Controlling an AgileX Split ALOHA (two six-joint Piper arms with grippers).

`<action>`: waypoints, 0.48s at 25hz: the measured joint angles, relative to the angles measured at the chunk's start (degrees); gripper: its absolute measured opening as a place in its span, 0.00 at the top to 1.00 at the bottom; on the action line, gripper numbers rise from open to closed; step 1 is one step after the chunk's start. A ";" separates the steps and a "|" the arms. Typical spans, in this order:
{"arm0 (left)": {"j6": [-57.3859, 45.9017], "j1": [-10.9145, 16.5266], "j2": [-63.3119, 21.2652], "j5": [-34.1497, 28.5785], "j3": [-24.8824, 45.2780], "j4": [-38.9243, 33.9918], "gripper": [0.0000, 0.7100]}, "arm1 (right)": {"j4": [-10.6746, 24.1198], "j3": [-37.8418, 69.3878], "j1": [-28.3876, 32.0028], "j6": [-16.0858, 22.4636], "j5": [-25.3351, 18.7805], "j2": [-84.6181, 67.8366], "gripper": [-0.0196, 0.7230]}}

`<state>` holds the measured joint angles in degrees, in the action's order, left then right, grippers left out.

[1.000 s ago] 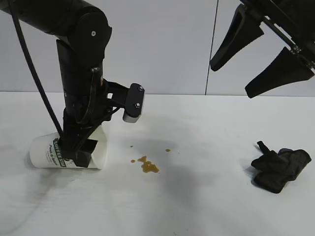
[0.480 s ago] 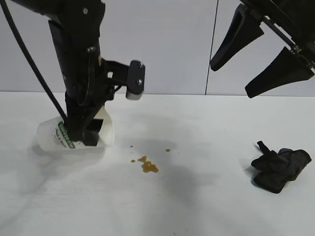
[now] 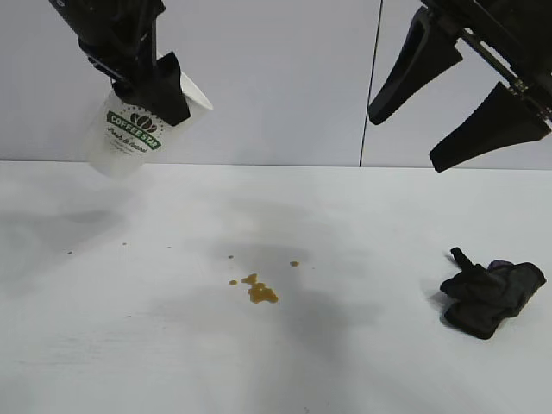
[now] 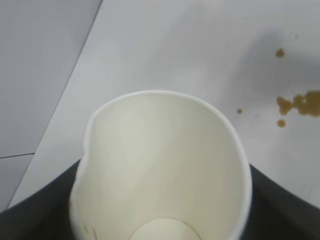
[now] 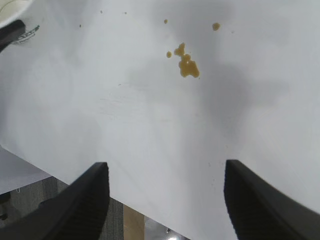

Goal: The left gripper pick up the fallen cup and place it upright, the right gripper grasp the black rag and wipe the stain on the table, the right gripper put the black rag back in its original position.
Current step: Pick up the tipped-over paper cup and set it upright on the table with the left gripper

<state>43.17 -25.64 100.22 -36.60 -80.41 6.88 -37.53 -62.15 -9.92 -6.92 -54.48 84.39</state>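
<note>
Cup [image 3: 138, 129]: airborne at 10 o'clock, tilted, clamped by left gripper [image 3: 148, 79].
Right gripper [image 3: 461, 95]: 2 o'clock, spread wide, empty.
Table [image 3: 129, 345]: white; stain [image 3: 257, 290] centre, black rag [image 3: 490, 296] at 4 o'clock.
Room: pale wall panels behind.

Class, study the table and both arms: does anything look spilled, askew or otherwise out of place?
Yes. A brown stain of drops lies spilled mid-table. The cup hangs tilted in the air, clamped in the left gripper rather than standing. The black rag lies crumpled at the right, untouched; the right gripper hovers open behind it.
</note>
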 joint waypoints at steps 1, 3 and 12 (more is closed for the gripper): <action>0.14 0.65 -0.06 0.34 0.38 2.00 0.29 | 0.00 0.00 0.00 0.00 0.00 0.00 0.37; 2.03 1.82 -0.06 0.87 1.31 6.10 0.29 | 0.00 0.00 0.00 0.00 0.00 0.00 0.37; 23.18 3.79 -0.06 11.15 10.77 31.12 0.29 | 0.24 0.00 0.00 0.00 0.00 0.00 0.37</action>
<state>66.36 -21.86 100.16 -25.46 -69.64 38.00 -37.29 -62.15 -9.92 -6.92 -54.48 84.39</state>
